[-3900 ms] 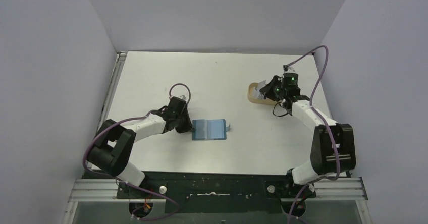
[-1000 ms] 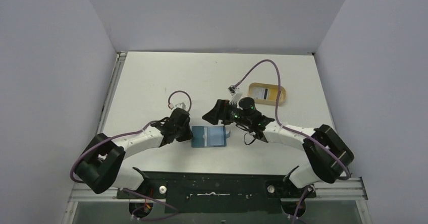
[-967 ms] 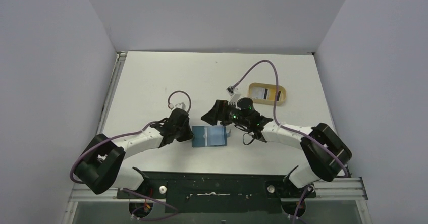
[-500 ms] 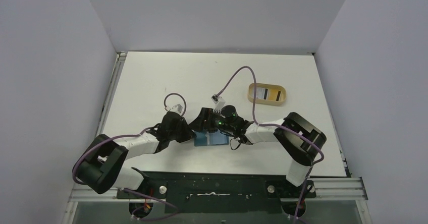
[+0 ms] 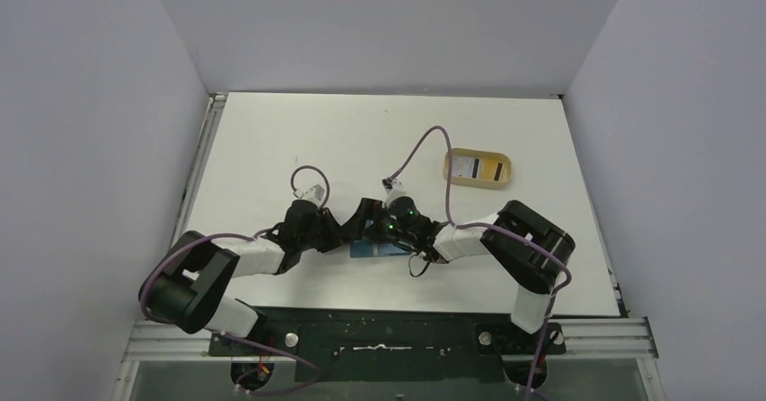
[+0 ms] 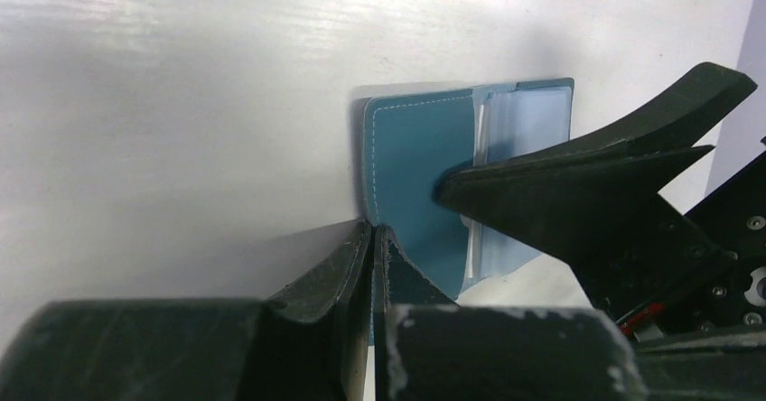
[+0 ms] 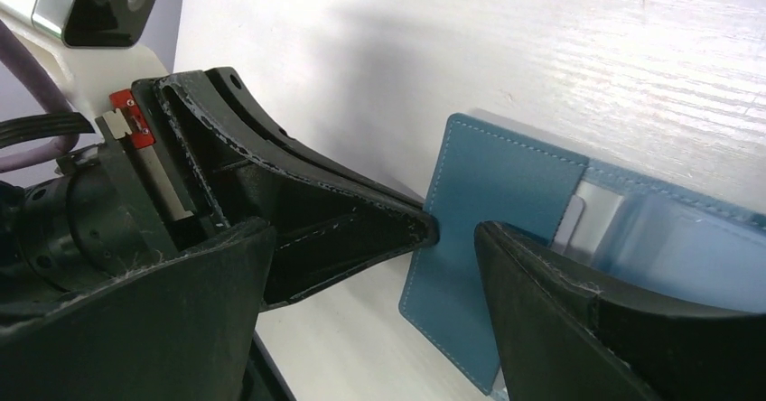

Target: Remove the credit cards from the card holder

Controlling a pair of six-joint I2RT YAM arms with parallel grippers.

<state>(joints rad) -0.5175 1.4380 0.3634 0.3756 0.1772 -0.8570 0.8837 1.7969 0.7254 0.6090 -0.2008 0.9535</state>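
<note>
The teal-blue card holder (image 6: 415, 148) lies open on the white table, mostly hidden under both grippers in the top view (image 5: 372, 250). A pale credit card's edge (image 7: 574, 221) shows in its clear pocket (image 6: 533, 121). My left gripper (image 6: 372, 229) is shut, its tips pressed against the holder's left edge (image 7: 425, 228). My right gripper (image 7: 372, 238) is open over the holder's left flap (image 7: 506, 184), one fingertip (image 6: 447, 189) touching the blue leather. Another credit card (image 5: 470, 166) with a dark stripe lies in the tan tray.
The tan rounded tray (image 5: 501, 173) sits at the back right. Purple cables (image 5: 425, 144) loop above both wrists. The two grippers meet tip to tip over the holder, a little in front of the table's middle.
My right arm swung from the tray leftward and now reaches over the card holder, no longer shut. My left arm drew in slightly while staying shut at the holder's left edge.
</note>
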